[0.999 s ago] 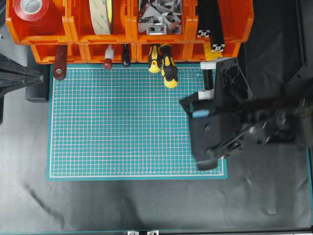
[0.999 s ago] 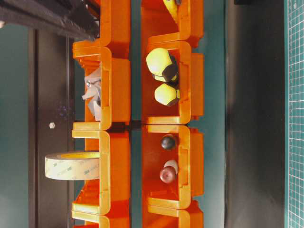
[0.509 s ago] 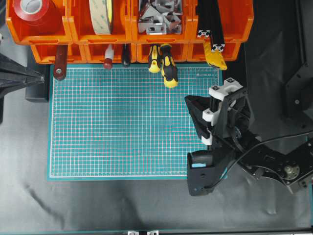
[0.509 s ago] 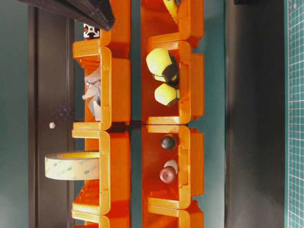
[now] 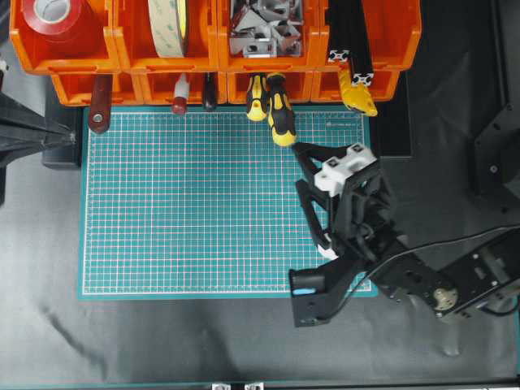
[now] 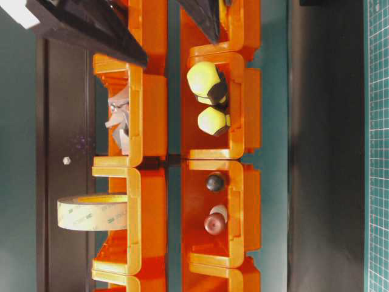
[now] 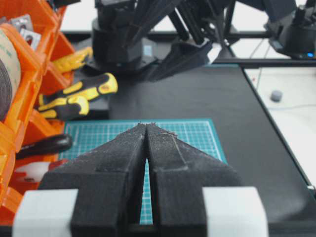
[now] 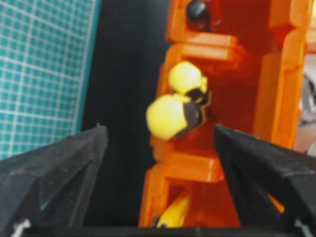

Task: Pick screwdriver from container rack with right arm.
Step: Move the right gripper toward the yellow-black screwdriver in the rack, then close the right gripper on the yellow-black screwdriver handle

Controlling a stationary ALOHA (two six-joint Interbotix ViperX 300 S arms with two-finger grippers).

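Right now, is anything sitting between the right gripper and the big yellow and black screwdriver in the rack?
Nothing visible does. The right gripper is open, and only bare green mat lies between it and the screwdriver. The shorter screwdriver sits right against its handle, though.

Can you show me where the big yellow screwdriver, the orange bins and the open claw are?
screwdriver (image 5: pixel 282 122): overhead view, on its yellow-and-black handle.
container rack (image 5: pixel 122 49): overhead view, on an upper bin's front wall.
right gripper (image 5: pixel 307 179): overhead view, midway between its spread fingertips.
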